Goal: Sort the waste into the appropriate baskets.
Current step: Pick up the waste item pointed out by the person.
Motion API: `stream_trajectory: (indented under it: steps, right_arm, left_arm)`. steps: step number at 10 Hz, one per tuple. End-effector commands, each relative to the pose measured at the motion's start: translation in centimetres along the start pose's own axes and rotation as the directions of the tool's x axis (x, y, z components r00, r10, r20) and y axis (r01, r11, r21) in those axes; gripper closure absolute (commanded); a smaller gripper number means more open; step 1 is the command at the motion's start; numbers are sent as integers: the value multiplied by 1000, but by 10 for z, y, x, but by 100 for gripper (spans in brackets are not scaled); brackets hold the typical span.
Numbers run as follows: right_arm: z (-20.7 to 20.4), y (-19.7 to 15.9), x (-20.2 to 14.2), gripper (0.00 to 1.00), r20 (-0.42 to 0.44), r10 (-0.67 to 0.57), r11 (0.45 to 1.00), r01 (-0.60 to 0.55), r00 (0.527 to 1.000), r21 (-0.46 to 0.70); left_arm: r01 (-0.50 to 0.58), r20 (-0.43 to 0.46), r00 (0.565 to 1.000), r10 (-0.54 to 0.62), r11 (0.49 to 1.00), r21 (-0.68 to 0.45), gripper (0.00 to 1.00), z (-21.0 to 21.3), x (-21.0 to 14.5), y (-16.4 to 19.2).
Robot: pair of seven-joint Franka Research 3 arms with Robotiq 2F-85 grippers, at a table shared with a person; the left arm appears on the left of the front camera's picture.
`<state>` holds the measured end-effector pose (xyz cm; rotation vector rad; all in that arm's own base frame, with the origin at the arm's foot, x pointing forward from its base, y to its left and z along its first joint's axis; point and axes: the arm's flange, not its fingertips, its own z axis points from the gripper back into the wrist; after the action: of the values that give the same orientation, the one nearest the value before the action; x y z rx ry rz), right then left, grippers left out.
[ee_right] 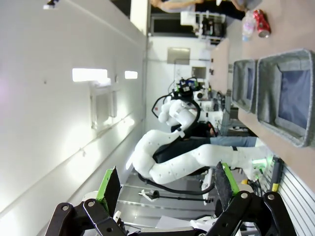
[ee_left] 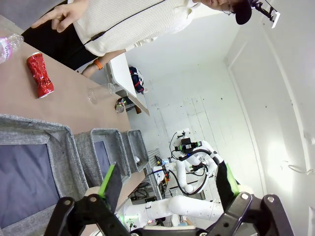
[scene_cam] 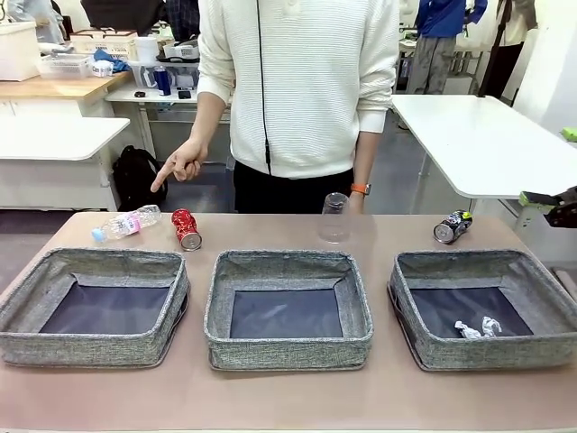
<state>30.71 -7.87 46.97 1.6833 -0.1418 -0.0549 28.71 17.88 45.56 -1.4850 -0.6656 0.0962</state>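
Grey woven baskets (scene_cam: 288,352) stand in a row on the desk (scene_cam: 288,401); white scraps (scene_cam: 478,328) lie in the right-hand one. Behind them sit the bottle (scene_cam: 126,223), red can (scene_cam: 187,228), clear cup (scene_cam: 334,216) and dark can (scene_cam: 453,226). Left claw (ee_left: 166,167) and right claw (ee_right: 166,168) both gape apart, holding nothing.

a person (scene_cam: 290,193) in a white ribbed sweater (scene_cam: 306,81) and an orange wristband (scene_cam: 361,188) stands at the far side of the brown table (scene_cam: 288,397). behind, a black backpack (scene_cam: 135,176) sits on the floor just beside a white table (scene_cam: 54,135), with another white table (scene_cam: 478,144) off to the right.
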Motion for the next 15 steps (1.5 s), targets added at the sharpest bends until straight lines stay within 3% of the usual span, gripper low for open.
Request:
stream_trajectory:
  steps: [1, 4, 5, 6, 7, 8, 9, 10, 11, 12, 13, 15]
  right_arm:
    - [0, 5, 0, 0, 1, -19, 1000, 19, 1000, 16]
    - [0, 5, 0, 0, 1, -19, 1000, 19, 1000, 16]
    - [0, 5, 0, 0, 1, -19, 1000, 19, 1000, 16]
    - [0, 5, 0, 0, 1, -19, 1000, 19, 1000, 16]
    - [0, 5, 0, 0, 1, -19, 1000, 19, 1000, 16]
    - [0, 5, 0, 0, 1, -19, 1000, 19, 1000, 16]
    - [0, 5, 0, 0, 1, -19, 1000, 19, 1000, 16]
    - [0, 5, 0, 0, 1, -19, 1000, 19, 1000, 16]
    - [0, 5, 0, 0, 1, -19, 1000, 19, 1000, 16]
    - [0, 5, 0, 0, 1, -19, 1000, 19, 1000, 16]
    - [0, 5, 0, 0, 1, -19, 1000, 19, 1000, 16]
    - [0, 5, 0, 0, 1, -19, 1000, 19, 1000, 16]
  left_arm:
    - [22, 10, 1000, -21, 1000, -19, 0, -2, 0, -2]
    - [0, 0, 1000, 0, 1000, 0, 0, 0, 0, 0]
    - [160, -141, 980, -140, 977, 141, 0, -19, 3, -3]
    - [375, -304, 906, -294, 891, 255, 0, -45, 7, -7]
    - [520, -448, 815, -367, 805, 286, 0, -74, 12, -13]
    - [647, -600, 697, -393, 706, 289, 0, -104, 22, -15]
    - [734, -637, 655, -407, 540, 411, 0, -128, 31, -15]
    - [805, -686, 584, -435, 423, 417, 0, -151, 34, -12]
    - [872, -745, 488, -454, 280, 401, 0, -172, 34, -7]
    - [922, -802, 373, -466, 93, 375, 0, -192, 38, 3]
    - [943, -840, 326, -434, 83, 323, 0, -205, 42, 11]
    - [946, -893, 305, -329, -3, 325, 0, -221, 55, 29]
